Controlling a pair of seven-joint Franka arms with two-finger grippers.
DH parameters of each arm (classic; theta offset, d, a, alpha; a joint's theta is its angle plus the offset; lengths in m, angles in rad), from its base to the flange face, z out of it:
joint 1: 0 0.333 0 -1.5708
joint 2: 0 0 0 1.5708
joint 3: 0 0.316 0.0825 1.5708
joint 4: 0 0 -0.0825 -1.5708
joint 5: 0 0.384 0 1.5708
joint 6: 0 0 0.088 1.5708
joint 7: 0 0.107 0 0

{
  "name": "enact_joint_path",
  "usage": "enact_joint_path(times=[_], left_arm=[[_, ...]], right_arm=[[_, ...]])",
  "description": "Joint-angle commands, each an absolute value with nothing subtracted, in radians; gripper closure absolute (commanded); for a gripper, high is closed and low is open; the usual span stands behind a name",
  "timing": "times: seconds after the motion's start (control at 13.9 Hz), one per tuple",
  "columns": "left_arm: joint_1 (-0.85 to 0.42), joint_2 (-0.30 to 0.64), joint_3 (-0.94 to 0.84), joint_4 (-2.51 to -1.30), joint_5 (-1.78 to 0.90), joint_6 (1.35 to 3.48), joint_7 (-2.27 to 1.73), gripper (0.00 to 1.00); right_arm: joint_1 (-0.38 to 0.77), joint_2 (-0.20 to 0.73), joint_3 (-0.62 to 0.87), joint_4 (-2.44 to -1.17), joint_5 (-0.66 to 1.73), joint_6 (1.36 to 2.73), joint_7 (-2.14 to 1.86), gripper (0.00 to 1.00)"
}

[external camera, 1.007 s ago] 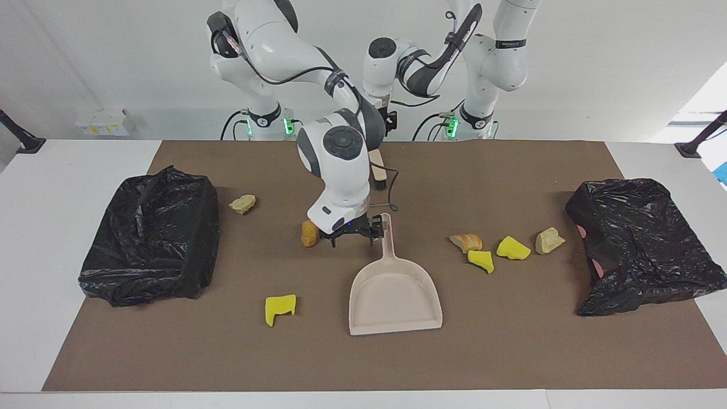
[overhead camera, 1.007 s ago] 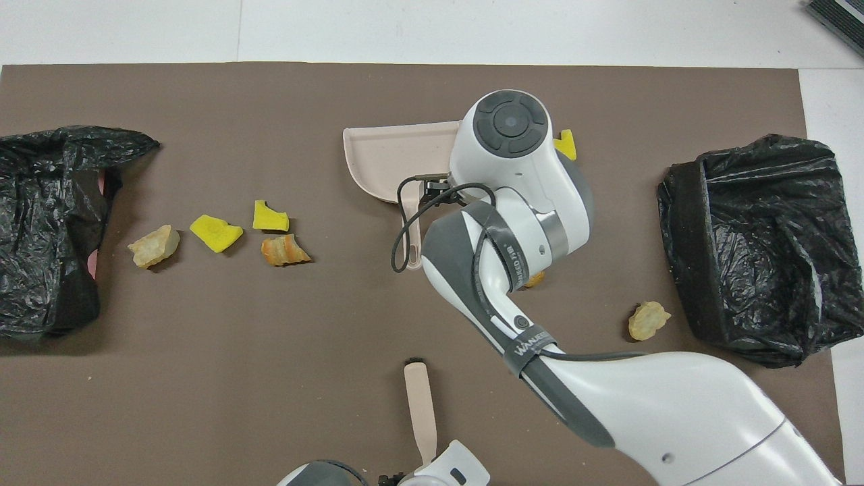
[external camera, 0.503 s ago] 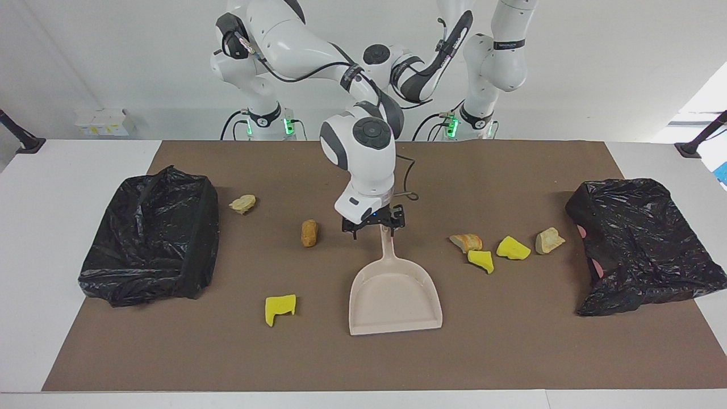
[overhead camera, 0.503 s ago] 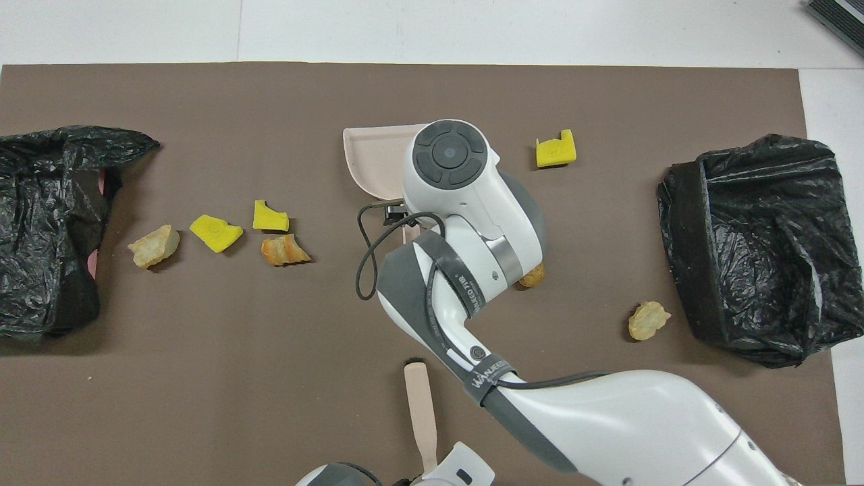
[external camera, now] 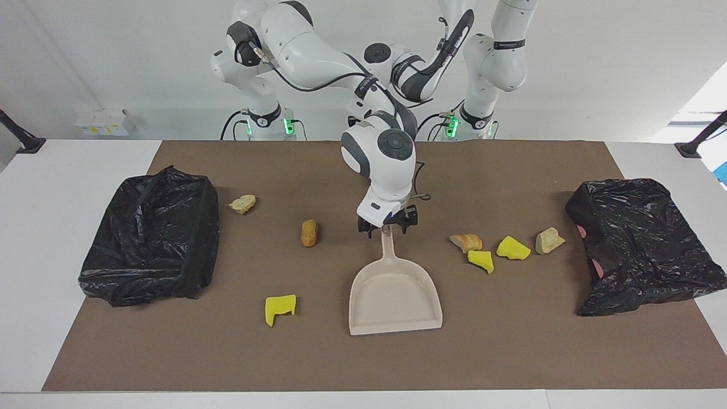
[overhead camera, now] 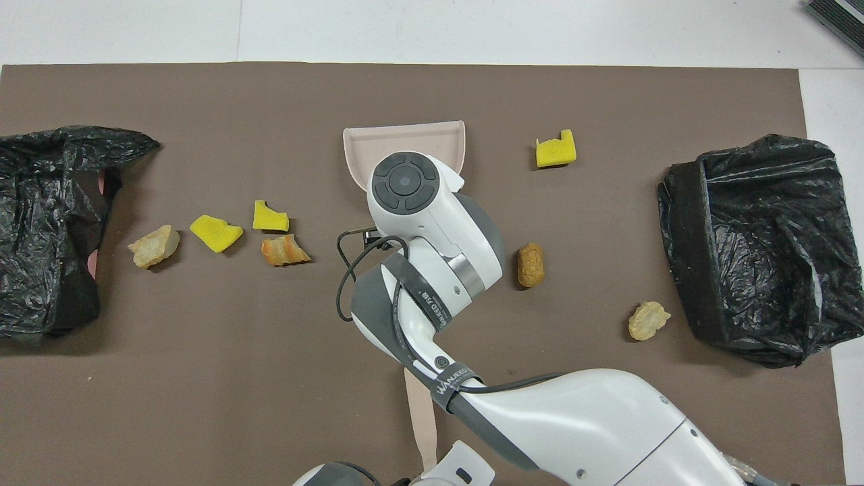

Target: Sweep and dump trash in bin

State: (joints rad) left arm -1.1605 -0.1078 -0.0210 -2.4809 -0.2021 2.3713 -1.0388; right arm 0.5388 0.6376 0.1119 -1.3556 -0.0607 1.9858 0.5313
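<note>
A brown mat (external camera: 511,352) lies flat over most of the white table (external camera: 34,255), with bare white margins showing at both ends and along the edge farthest from the robots. A small white box with yellow labels (external camera: 105,122) stands by the wall toward the right arm's end. One black angled bracket (external camera: 20,139) sits at that same end and a second black bracket (external camera: 701,139) at the left arm's end, just beside a partly visible blue item (external camera: 722,170) whose nature cannot be determined.

Dustpan (external camera: 395,295): smooth matt plastic. Bin bags (external camera: 149,238): glossy crinkled plastic film. Mat (external camera: 363,358): matt, felt-like. Yellow scraps (external camera: 280,307): porous sponge.
</note>
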Motion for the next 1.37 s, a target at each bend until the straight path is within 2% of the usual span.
enact_joint_path(times=[0.0, 0.14, 0.29, 0.36, 0.43, 0.5, 0.58, 0.65, 1.08, 1.29], left_arm=[[-1.163, -0.133, -0.003, -2.482, -0.219, 2.336, -1.026, 0.6], [-1.161, -0.14, -0.002, -2.482, -0.219, 2.332, -1.028, 0.61], [-1.16, -0.143, -0.002, -2.48, -0.219, 2.307, -1.025, 0.63], [-1.16, -0.143, -0.002, -2.48, -0.219, 2.307, -1.025, 0.86], [-1.158, -0.143, -0.002, -2.48, -0.219, 2.306, -1.025, 1.0], [-1.138, -0.143, -0.002, -2.48, -0.218, 2.306, -1.023, 1.0], [-1.117, -0.143, -0.002, -2.479, -0.218, 2.301, -1.02, 1.0], [-1.099, -0.144, -0.002, -2.47, -0.219, 2.283, -1.002, 1.0], [-0.879, -0.143, -0.002, -2.419, -0.218, 2.148, -0.748, 1.0], [-0.812, -0.143, -0.002, -2.419, -0.218, 2.09, -0.625, 1.0]], right_arm=[[0.535, 0.646, 0.115, -1.338, -0.078, 1.986, 0.532, 0.0], [0.535, 0.647, 0.115, -1.338, -0.078, 1.994, 0.528, 0.07], [0.535, 0.647, 0.115, -1.338, -0.078, 1.991, 0.525, 0.26], [0.534, 0.647, 0.115, -1.335, -0.081, 1.982, 0.519, 0.34], [0.534, 0.647, 0.115, -1.336, -0.09, 1.977, 0.508, 0.51], [0.534, 0.646, 0.114, -1.336, -0.092, 1.968, 0.506, 0.67], [0.532, 0.646, 0.114, -1.335, -0.094, 1.962, 0.506, 0.87], [0.534, 0.647, 0.114, -1.333, -0.098, 1.962, 0.506, 1.0], [0.528, 0.641, 0.109, -1.33, -0.149, 1.963, 0.422, 1.0], [0.494, 0.615, 0.114, -1.331, -0.138, 1.957, 0.28, 1.0]])
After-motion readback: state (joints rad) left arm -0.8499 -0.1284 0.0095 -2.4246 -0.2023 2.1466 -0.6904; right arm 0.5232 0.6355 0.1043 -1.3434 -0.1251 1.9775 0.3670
